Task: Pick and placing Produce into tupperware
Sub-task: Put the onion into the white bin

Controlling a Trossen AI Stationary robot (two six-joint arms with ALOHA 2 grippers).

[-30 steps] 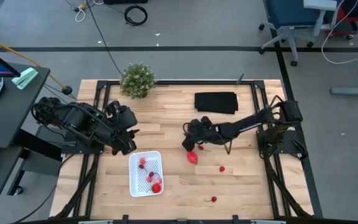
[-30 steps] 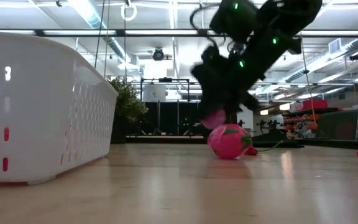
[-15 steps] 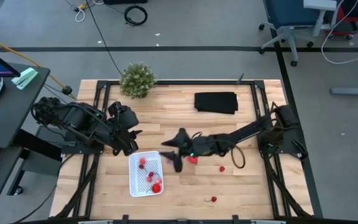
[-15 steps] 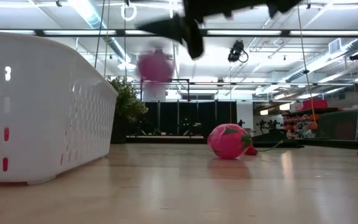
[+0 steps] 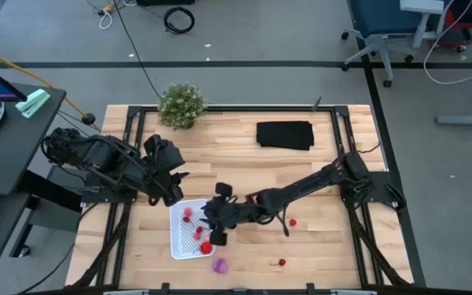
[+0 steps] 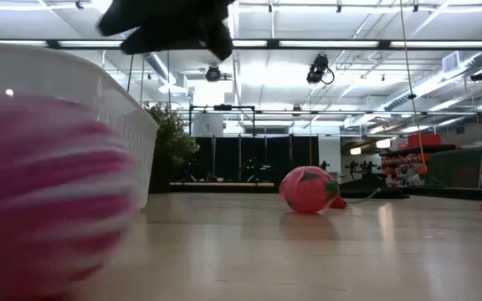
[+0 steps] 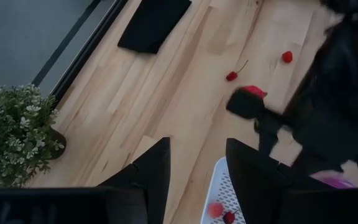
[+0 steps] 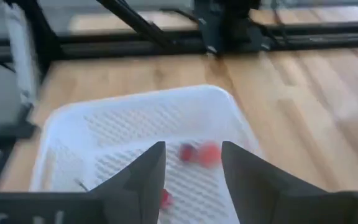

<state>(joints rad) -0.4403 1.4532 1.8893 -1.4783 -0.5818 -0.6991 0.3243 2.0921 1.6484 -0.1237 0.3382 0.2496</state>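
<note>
The white tupperware stands near the table's front left and holds several small red pieces. My right gripper is open and empty over its right rim; its wrist view looks down into the tupperware. The purple-magenta ball is on the table outside the tupperware, toward the near edge, and shows large and blurred in the low view. The larger red oblong lies on the table. My left gripper is open and empty behind the tupperware's far rim.
Small red pieces lie on the table at the right and near the front edge. A black cloth lies at the far right. A green plant stands at the far left.
My right gripper has swung from the table's middle toward the left and near edge, ending over the tupperware. The purple-magenta ball it carried has left it, fallen past the tupperware, and now sits on the table near the front edge.
</note>
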